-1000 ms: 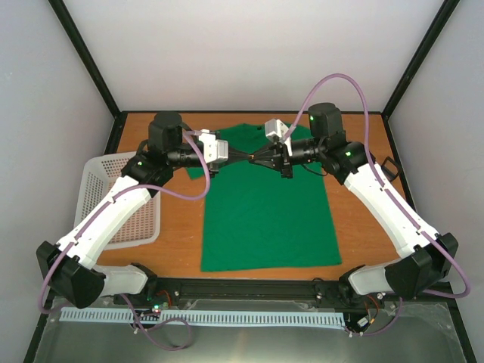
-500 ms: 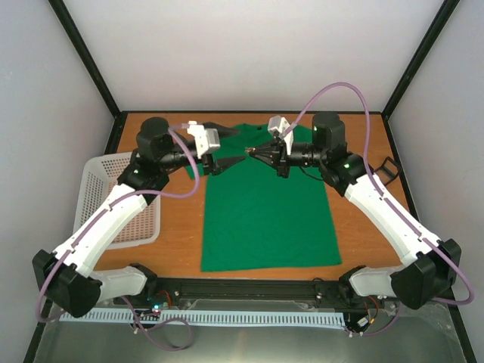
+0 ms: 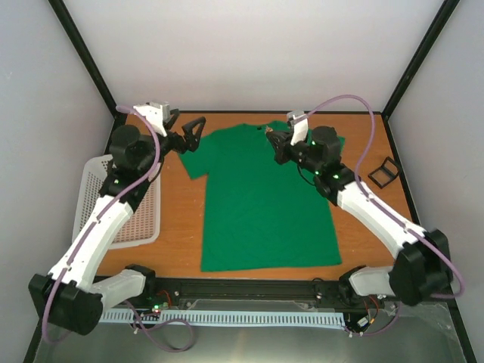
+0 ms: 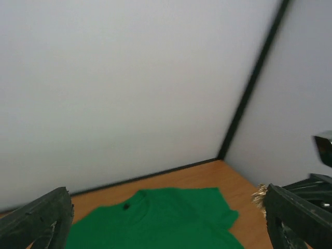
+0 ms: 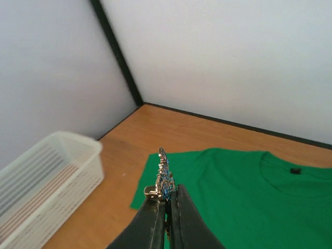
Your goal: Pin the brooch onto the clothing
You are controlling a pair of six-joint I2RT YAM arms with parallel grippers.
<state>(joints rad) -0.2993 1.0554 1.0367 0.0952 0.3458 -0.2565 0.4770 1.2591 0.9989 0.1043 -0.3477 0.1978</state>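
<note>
The clothing, a bright green T-shirt (image 3: pixel 261 208), lies flat on the wooden table, collar toward the back wall. My right gripper (image 3: pixel 272 138) hovers over its upper chest, shut on the brooch (image 3: pixel 267 130). In the right wrist view the brooch (image 5: pixel 165 177) is a small glittery silver-and-blue ornament standing up from the pinched fingertips (image 5: pixel 176 205), above the clothing (image 5: pixel 249 197). My left gripper (image 3: pixel 185 133) is raised near the shirt's left sleeve, wide open and empty. In the left wrist view it (image 4: pixel 166 228) frames the clothing (image 4: pixel 155 218), with the brooch (image 4: pixel 259 196) at the right.
A white mesh basket (image 3: pixel 100 198) stands at the table's left edge, also seen as the basket (image 5: pixel 46 176) in the right wrist view. A small black square box (image 3: pixel 383 172) lies at the right. White walls and black frame posts enclose the table.
The left gripper has opened, let go at the meeting point over the shirt and swung back left and up. The right gripper, still shut on the brooch, has lowered slightly toward the collar.
</note>
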